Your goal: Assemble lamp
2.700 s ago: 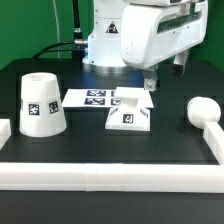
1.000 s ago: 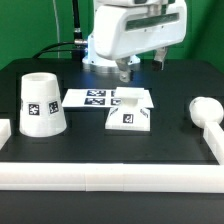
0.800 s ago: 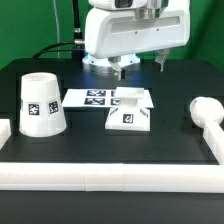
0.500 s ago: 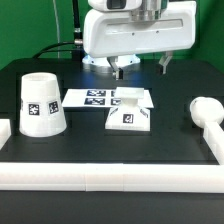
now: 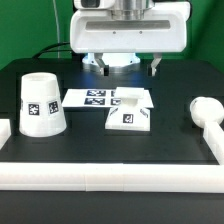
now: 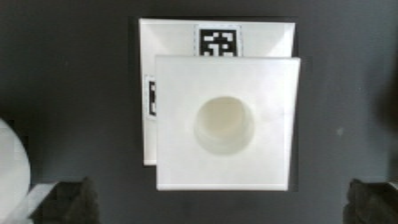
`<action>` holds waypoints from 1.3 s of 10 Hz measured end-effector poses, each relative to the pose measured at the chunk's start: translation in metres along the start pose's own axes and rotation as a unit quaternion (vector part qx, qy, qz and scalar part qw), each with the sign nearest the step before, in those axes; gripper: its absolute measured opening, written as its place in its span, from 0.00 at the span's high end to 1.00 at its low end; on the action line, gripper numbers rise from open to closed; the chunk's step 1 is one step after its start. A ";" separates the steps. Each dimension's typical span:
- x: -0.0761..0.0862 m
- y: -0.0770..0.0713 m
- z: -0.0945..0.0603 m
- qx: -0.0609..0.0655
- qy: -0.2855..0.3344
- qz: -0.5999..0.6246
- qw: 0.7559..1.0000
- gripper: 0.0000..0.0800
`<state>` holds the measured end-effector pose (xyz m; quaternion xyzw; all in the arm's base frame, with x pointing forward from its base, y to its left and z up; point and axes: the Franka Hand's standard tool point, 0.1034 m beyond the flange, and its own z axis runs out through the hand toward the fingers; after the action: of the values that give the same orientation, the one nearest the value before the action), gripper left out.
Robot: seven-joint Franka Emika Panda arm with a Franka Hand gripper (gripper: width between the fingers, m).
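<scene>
The lamp's square white base [image 5: 130, 110] lies flat at the table's middle, and its tagged side faces the exterior camera. In the wrist view the base [image 6: 222, 120] shows from above, with its oval socket hole [image 6: 226, 125] and a marker tag [image 6: 217, 42]. My gripper [image 5: 129, 68] hangs open and empty above the base's far edge. Its two dark fingertips [image 6: 63, 200] stand wide apart in the wrist view, and the gripper [image 6: 217, 205] holds nothing. The tapered shade [image 5: 41, 103] stands at the exterior view's left. The bulb [image 5: 205, 112] lies at the exterior view's right.
The marker board [image 5: 88, 98] lies flat mostly behind the base. White border rails run along the front [image 5: 110, 177] and the exterior view's right [image 5: 214, 142]. A curved white edge [image 6: 9, 165] shows at the wrist view's border; I cannot tell which part it is.
The arm has swung toward the exterior view's left, from beside the base to squarely above and behind it. The wrist has turned so both fingers show wide apart. Only the bulb has moved, slightly to the exterior view's right.
</scene>
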<state>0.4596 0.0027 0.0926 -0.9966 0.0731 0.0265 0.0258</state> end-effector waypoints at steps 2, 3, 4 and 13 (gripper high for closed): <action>-0.001 -0.003 0.000 0.004 -0.001 0.052 0.999 0.12; -0.001 -0.004 0.001 0.005 -0.001 0.089 0.996 0.12; 0.000 -0.005 0.004 0.004 0.000 0.075 0.997 0.12; -0.008 -0.005 0.044 0.000 -0.016 -0.014 1.000 0.12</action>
<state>0.4504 0.0111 0.0492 -0.9970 0.0589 0.0422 0.0271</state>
